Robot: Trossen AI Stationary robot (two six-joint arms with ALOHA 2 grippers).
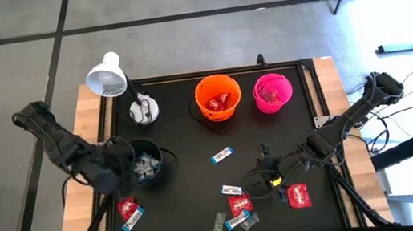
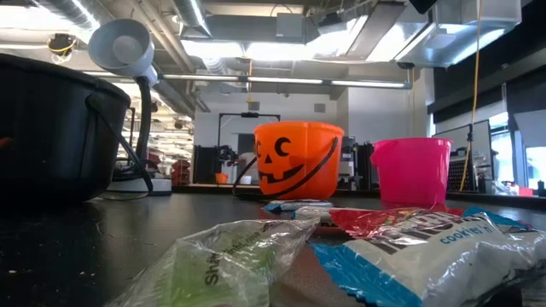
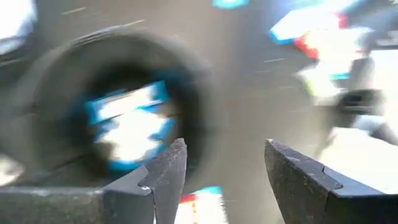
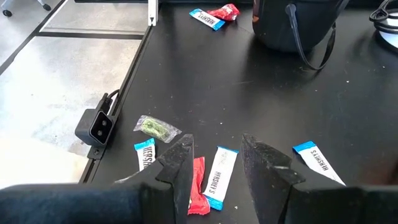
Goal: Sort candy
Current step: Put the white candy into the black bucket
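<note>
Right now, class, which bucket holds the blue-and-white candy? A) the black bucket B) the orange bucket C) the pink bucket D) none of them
A: the high view shows blue-and-white candy lying inside the black bucket, right beside the left tool.

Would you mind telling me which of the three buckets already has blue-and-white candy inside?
The black bucket under the left hand; the orange bucket holds red wrappers.

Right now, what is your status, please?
Left end effector open above black bucket, empty. Right end effector open over loose candy. Nothing blocking.
</note>
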